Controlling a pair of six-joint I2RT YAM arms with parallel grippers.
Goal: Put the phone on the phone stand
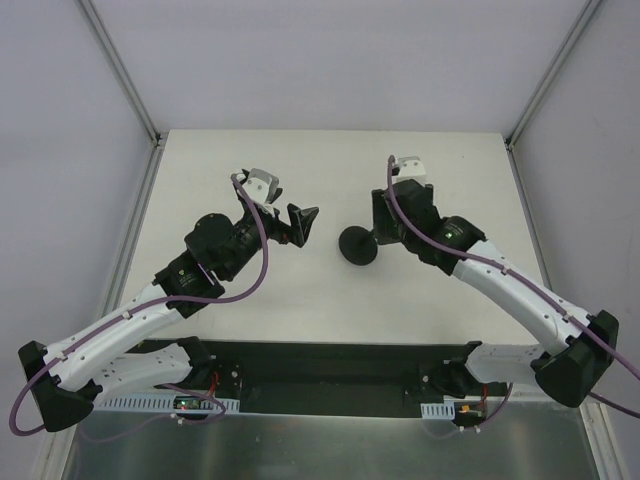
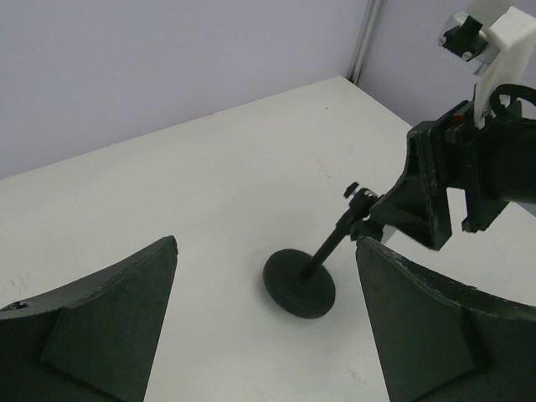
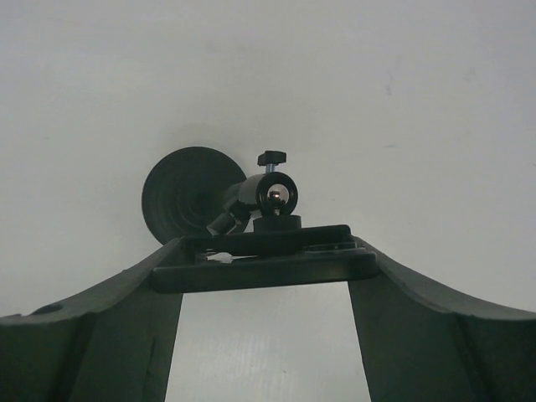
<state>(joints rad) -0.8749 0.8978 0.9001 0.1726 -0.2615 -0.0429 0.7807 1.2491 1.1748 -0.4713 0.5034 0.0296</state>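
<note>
The white surface [image 1: 330, 300] filled the middle of the top view, walled by pale panels. The left arm [image 1: 130, 325] reached in from the near left corner and the right arm [image 1: 510, 290] from the near right, both bent toward the centre.

The left pincer [image 1: 300, 224] hung above the surface just left of centre. Its jaws stood wide apart, holding nothing and facing the stand. The right pincer [image 3: 270, 266] was at the top of the stand, its fingers [image 3: 126, 327] pressed against the two ends of the stand's holder [image 3: 209, 272]. It was clamped on the holder.

The stand's holder showed edge-on as a flat black slab spanning from finger to finger, raised off the surface and lying right against the stand's head. Whether the phone sat in the cradle could not be told.

The phone stand [image 2: 322, 255] was held up near the centre of the surface, between the two pincers. Its disc base [image 2: 300, 286] was tilted and lifted off the surface, and its thin stem leaned up toward the right pincer. At the top of the stem were a ball joint [image 3: 275, 194] and, above it, a small black knob [image 3: 271, 157].
</note>
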